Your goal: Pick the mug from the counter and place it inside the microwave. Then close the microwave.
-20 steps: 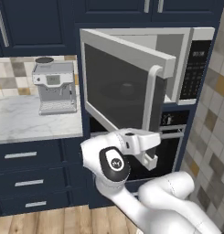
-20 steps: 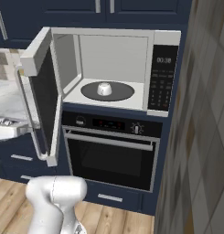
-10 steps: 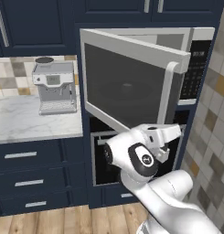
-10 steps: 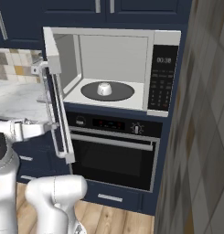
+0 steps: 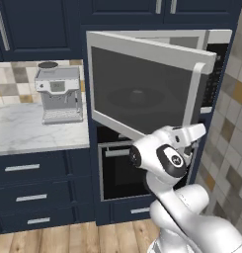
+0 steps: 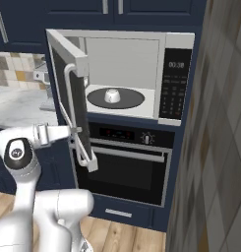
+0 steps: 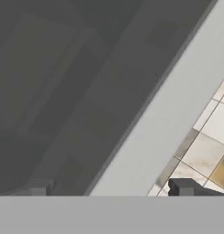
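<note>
A: What has changed up close?
B: The gripper (image 6: 73,130), fingers spread and empty, now presses the microwave (image 6: 177,78) door (image 5: 142,91), swung further shut.
A: And farther back?
B: The mug (image 6: 111,95) sits unmoved on the turntable (image 6: 134,100), frame centre.

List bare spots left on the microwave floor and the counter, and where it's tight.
Microwave: the white mug sits mid-turntable, leaving a bare ring of plate around it and a pale floor strip up to the control panel. Counter: open marble left of and in front of the coffee machine. Tight: the tool is against the half-swung door, which narrows the opening.
</note>
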Robot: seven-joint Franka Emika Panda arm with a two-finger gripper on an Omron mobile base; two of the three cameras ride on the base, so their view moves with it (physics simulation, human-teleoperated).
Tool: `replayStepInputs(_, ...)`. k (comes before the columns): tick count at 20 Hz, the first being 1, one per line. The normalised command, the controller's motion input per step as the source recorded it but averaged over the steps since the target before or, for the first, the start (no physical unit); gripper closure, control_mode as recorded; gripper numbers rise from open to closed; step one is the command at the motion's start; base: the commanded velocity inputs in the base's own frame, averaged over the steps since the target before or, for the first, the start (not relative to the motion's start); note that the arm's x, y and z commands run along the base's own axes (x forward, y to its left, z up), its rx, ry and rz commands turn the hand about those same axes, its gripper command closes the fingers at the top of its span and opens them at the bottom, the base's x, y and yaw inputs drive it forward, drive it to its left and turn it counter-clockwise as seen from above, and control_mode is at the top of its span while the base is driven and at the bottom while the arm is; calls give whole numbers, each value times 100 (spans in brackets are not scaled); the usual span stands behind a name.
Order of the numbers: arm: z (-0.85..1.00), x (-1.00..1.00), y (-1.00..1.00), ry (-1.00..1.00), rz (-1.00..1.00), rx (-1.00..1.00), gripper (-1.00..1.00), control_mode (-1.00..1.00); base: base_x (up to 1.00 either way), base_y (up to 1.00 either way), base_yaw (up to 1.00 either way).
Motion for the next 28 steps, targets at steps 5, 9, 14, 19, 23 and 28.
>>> replayStepInputs(5, 13, 41, -45, 15, 1, 0, -100, -100, 0, 0, 0)
replayStepInputs(9, 5, 43, -48, 13, 2, 0, -100, -100, 0, 0, 0)
replayStepInputs(14, 0, 36, -37, 1, 2, 0, -100, -100, 0, 0, 0)
replayStepInputs(19, 0, 24, -14, -1, 1, 0, -100, -100, 0, 0, 0)
replayStepInputs(23, 0, 31, -17, -4, 2, 0, -100, -100, 0, 0, 0)
replayStepInputs(28, 0, 50, -33, 0, 3, 0, -100, -100, 0, 0, 0)
